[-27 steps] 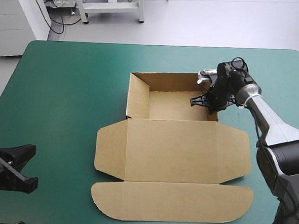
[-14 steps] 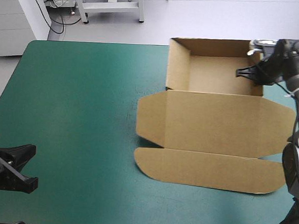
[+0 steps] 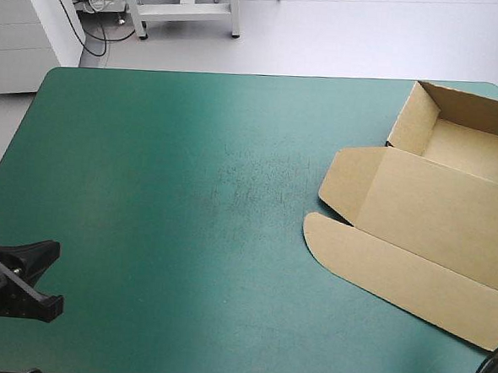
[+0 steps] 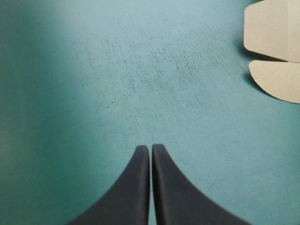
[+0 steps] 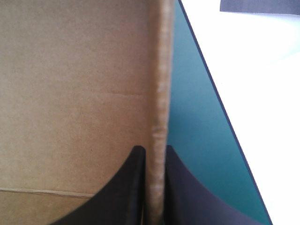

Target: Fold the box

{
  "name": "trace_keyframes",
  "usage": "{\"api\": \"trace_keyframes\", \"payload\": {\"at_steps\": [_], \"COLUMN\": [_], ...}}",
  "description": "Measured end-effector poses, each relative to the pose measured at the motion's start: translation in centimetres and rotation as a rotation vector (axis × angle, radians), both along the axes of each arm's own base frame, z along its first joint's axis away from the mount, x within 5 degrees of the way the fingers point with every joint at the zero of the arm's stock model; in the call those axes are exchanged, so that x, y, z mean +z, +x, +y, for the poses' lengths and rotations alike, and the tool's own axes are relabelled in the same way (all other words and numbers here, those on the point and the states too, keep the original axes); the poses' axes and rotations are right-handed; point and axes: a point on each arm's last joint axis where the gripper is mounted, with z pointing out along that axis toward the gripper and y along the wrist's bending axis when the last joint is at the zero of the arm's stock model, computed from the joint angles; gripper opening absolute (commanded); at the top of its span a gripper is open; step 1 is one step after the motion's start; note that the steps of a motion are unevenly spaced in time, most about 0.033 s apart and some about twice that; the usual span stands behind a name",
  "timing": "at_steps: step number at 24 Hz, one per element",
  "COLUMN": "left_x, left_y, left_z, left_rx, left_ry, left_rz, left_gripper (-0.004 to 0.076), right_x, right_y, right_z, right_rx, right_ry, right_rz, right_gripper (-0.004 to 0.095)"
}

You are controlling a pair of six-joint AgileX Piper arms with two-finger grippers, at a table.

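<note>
My right gripper (image 5: 153,149) is clamped on a side wall (image 5: 159,93) of the box (image 3: 433,215), the board pinched between both black fingers. Since a moment ago I have hauled the box from the middle of the table (image 3: 147,189) to its far right corner, and it has turned on the way. It now lies askew, the open tray toward the far edge and the lid (image 3: 425,218) flat on the teal-green cover toward the near side. Part of the box runs past where the high view ends, so I cannot tell whether it overhangs the edge. From my right wrist, the table's edge sits just beside the wall I hold. The walls have stayed up through the drag, so I judge the tray folded and this a move to set it aside. My left gripper (image 4: 151,149) is closed on nothing near the near left corner, well apart from the box.
</note>
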Motion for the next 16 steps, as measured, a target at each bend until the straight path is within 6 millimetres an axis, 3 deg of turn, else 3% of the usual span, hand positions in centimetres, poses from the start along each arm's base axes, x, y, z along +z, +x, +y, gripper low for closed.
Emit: {"api": "trace_keyframes", "payload": {"at_steps": [3, 5, 11, 16], "left_x": [0.0, 0.0, 0.0, 0.0], "left_y": [0.0, 0.0, 0.0, 0.0], "left_z": [0.0, -0.1, -0.1, -0.1], "left_rx": [-0.003, -0.005, -0.005, -0.005], "left_ry": [-0.003, -0.005, -0.005, -0.005], "left_rz": [0.002, 0.004, 0.004, 0.004], "left_gripper": [-0.0008, -0.0008, -0.0008, -0.0008], "right_x": [-0.6, -0.6, 0.3, 5.7], "right_y": [-0.1, -0.2, -0.6, -2.3], "right_z": [-0.6, -0.6, -0.4, 1.0], "right_rx": [-0.009, -0.01, -0.025, -0.017], "right_ry": [0.01, 0.018, 0.012, -0.02], "right_rz": [0.009, 0.018, 0.012, -0.114], "right_gripper": [0.074, 0.0903, 0.0903, 0.0902]}}
